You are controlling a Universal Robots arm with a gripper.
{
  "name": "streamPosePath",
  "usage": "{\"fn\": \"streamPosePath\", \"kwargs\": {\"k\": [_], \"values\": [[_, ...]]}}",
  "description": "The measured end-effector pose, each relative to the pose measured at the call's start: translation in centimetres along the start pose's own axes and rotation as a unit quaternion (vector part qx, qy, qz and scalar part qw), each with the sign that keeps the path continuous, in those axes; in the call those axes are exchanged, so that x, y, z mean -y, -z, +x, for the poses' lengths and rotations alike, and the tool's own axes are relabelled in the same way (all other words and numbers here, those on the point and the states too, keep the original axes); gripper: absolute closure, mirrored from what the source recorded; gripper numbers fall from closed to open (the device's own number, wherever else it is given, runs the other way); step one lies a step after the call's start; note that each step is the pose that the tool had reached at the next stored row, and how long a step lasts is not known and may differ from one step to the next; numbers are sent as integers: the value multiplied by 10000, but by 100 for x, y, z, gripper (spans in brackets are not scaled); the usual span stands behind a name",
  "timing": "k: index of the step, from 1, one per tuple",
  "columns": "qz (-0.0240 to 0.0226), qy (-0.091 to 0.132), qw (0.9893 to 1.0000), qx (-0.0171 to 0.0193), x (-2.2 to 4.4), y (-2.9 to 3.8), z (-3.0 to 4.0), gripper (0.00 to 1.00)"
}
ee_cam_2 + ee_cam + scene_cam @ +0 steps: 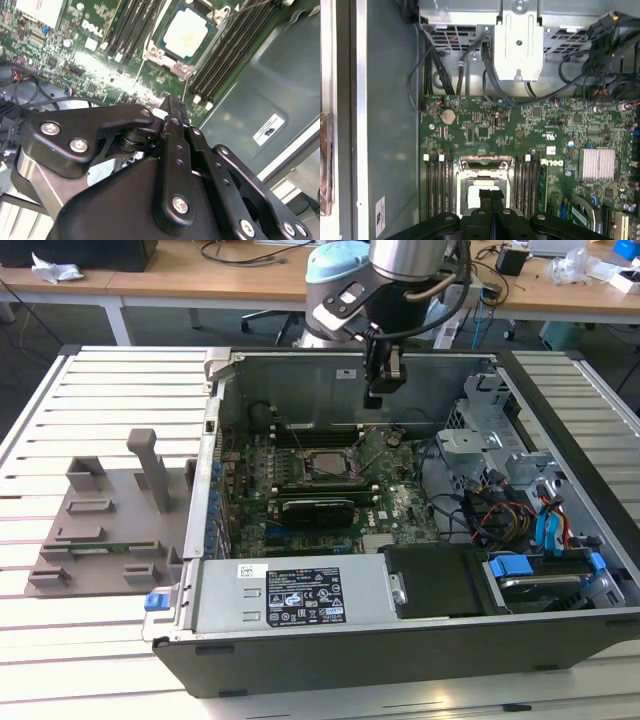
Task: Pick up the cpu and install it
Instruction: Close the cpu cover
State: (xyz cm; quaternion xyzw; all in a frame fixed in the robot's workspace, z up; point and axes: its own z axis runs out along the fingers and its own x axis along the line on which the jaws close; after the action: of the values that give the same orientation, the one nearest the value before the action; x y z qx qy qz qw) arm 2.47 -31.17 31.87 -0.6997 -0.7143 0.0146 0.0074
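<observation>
exterior view: the computer case (420, 655) lies open on its side so the motherboard (405, 505) faces up to the arm (405, 255), with the gripper (376, 395) hanging above it, jaws pressed together on nothing. in the second wrist view the cpu (186, 32) sits flat in its socket (167, 59), well apart from the gripper, seemingly already placed

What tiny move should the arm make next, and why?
Probably a small move down and to the right in the exterior view, toward the board beside the socket. The black gripper is shut on nothing, hovering over the green motherboard, and the flat square silver-grey cpu seems to sit already in its socket, so little appears left to place.
</observation>
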Motion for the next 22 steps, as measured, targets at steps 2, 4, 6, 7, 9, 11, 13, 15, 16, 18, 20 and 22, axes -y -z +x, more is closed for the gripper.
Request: {"fn": "streamPosePath", "kwargs": {"k": [2,4,6,7,9,11,13,15,16,18,20,22], "values": [[6,0,10000,0,-75,-2,-1,89],[13,0,10000,5,-155,-10,-1,89],[16,0,10000,5,-191,-26,0,89],[19,0,10000,6,-204,-43,0,89],[22,0,10000,8,-234,-79,2,89],[25,1,10000,10,-275,-127,3,89],[27,3,10000,10,-302,-179,2,89],[28,8,10000,9,-326,-233,3,89],[28,11,10000,9,-334,-253,3,89],[28,18,10000,10,-354,-307,3,89],[28,24,10000,11,-364,-344,3,89],[28,29,10000,10,-373,-387,3,89]]}}
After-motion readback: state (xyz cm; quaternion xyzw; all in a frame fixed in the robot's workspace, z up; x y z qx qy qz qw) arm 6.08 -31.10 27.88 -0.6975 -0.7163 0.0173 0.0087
